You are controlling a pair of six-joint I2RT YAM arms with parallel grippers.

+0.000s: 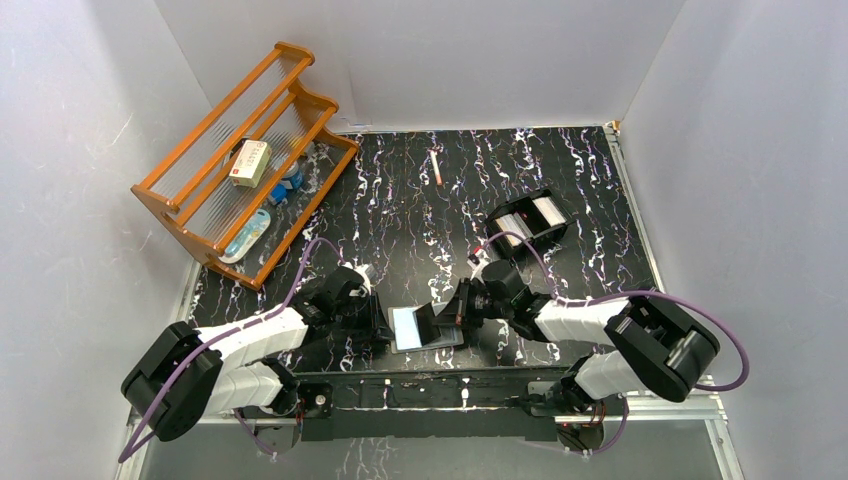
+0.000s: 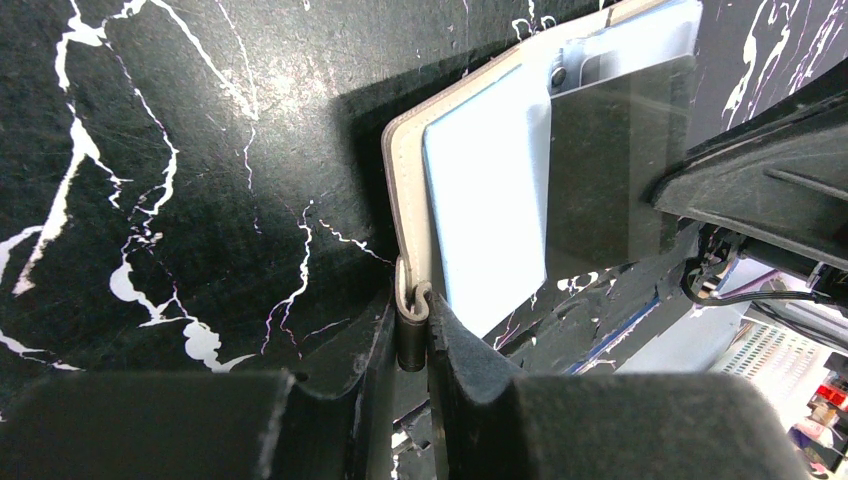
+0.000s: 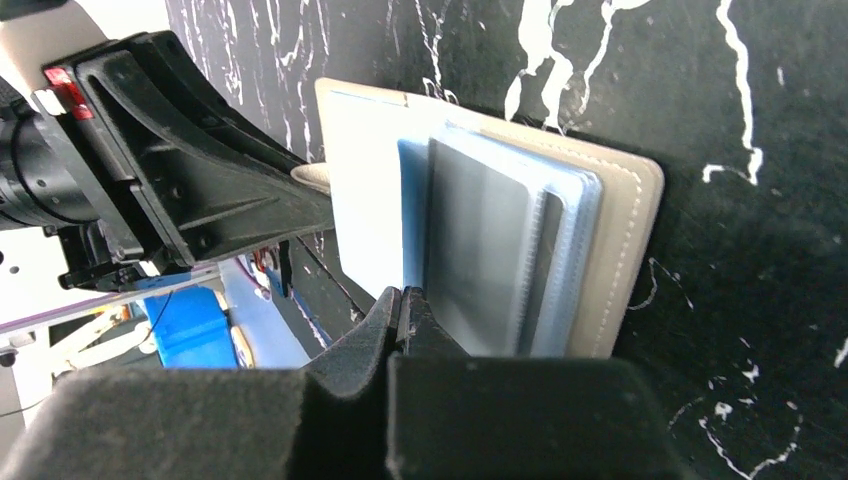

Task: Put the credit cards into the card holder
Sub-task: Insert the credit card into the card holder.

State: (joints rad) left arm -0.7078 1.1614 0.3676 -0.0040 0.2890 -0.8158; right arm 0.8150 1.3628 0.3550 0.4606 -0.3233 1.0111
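As card holder [image 1: 404, 326] lies open, left hand [image 2: 415, 330] clamped on its edge, right hand [image 3: 400, 305] pinching its inner leaf.

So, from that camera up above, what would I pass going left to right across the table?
wooden rack → left gripper, pinching the holder's edge → card holder, lying open → black tray. The right gripper and the pencil overlap the holder's span, so they are left out.
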